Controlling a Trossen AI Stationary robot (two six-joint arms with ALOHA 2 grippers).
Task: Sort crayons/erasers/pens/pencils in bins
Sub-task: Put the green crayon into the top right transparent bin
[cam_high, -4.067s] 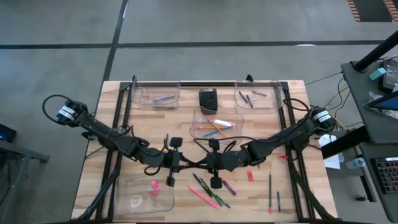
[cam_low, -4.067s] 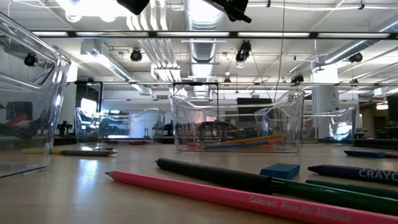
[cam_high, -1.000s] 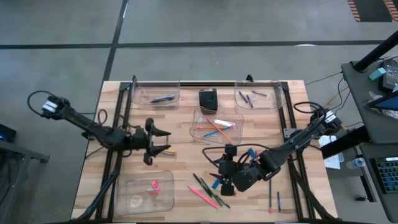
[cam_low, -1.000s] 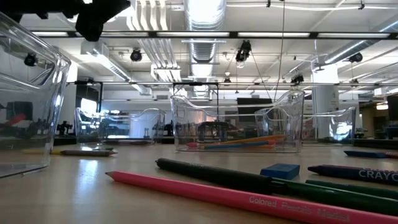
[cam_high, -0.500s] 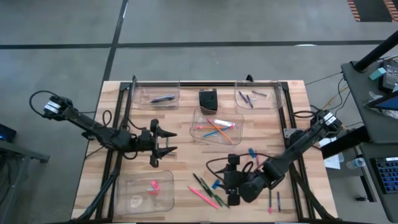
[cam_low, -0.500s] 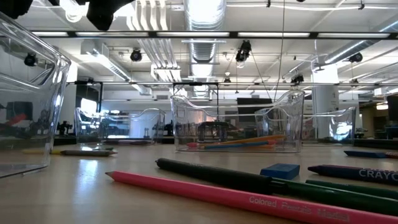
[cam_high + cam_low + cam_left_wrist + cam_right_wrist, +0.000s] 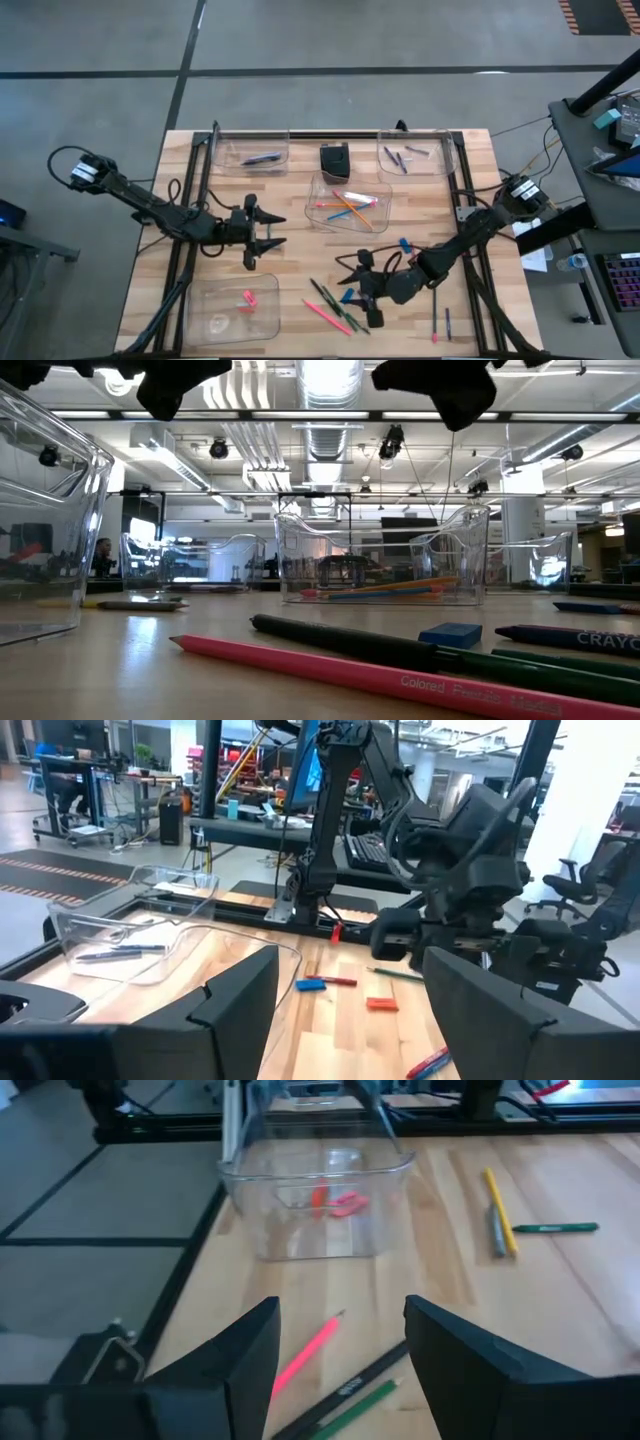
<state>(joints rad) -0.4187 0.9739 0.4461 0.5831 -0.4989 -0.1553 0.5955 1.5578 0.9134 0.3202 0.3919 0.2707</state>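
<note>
Right claw (image 7: 352, 286) spread and empty above loose pencils (image 7: 327, 316) at table's (image 7: 300, 250) 6 o'clock, left claw (image 7: 268, 232) spread, empty at 9 o'clock.

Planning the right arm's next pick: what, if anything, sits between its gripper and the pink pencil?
Nothing visible. The right gripper, open and empty, looks straight at the pink pencil on bare table; only dark and green sticks lie beside it.

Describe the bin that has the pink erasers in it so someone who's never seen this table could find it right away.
Start at the wooden table and go to its near left corner, on the left arm's side. The clear bin there sits alone, away from the three bins along the far side and centre. It is the only one holding small pink erasers rather than long sticks.
</note>
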